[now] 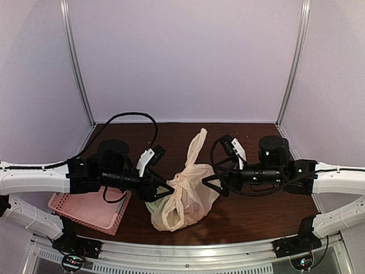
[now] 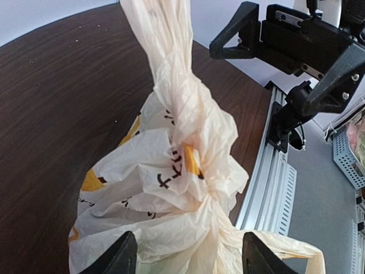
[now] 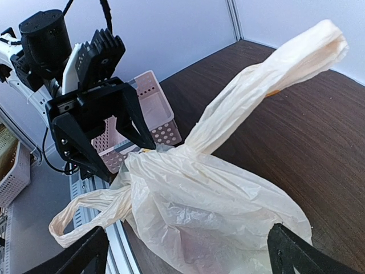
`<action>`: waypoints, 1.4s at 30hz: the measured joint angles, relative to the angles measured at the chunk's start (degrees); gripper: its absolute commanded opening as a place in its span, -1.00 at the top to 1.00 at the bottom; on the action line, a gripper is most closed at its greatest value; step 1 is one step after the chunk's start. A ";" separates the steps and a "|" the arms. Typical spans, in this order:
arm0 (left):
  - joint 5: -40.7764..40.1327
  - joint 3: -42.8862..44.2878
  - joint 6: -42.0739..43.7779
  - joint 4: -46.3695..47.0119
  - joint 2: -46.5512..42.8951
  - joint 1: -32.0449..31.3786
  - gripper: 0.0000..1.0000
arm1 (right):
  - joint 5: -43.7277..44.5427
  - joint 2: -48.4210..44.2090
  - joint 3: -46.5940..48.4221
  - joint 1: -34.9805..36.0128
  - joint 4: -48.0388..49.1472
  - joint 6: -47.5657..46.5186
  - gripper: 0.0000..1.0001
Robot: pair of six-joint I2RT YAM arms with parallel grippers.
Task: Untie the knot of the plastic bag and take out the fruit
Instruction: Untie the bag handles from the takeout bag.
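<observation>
The pale peach plastic bag sits tied at mid-table, bulging, with yellow and black print. Its knot gathers the handles; one twisted tail stands up and a looser handle loop trails toward the front rail. My left gripper is open, its fingers on either side of the bag just below the knot. My right gripper is open wide, with the bag's right side between its fingers. The fruit is hidden inside; only dim green and pink tints show through the plastic.
A pink perforated basket lies at the front left, under the left arm. The metal front rail runs along the near edge. Pale walls close off the back and both sides of the dark wood table.
</observation>
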 measured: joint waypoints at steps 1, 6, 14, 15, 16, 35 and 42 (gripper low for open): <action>-0.24 0.13 0.00 0.02 0.17 0.00 -0.27 | 0.70 0.76 0.28 0.85 -0.07 -0.50 -0.98; -1.55 0.81 -0.02 0.11 1.09 0.00 -0.29 | 3.61 4.24 2.56 3.43 -0.42 -3.06 -1.00; -3.78 1.68 0.15 0.44 1.11 0.00 -0.41 | 4.87 8.85 6.62 3.91 -0.74 -7.80 -1.00; -4.02 1.68 0.22 0.42 1.09 0.00 -0.42 | 4.85 9.25 7.19 3.91 -1.03 -8.28 -1.00; -4.22 1.68 0.24 0.42 1.05 0.00 -0.42 | 4.76 9.57 7.56 3.91 -1.09 -8.63 -1.00; -1.40 1.70 0.35 3.04 3.45 0.00 -0.02 | 2.71 15.34 11.72 4.20 -4.42 -12.90 -0.99; -0.50 1.75 0.20 4.04 4.00 0.00 0.31 | 4.07 16.26 11.72 6.12 -4.83 -12.90 -0.99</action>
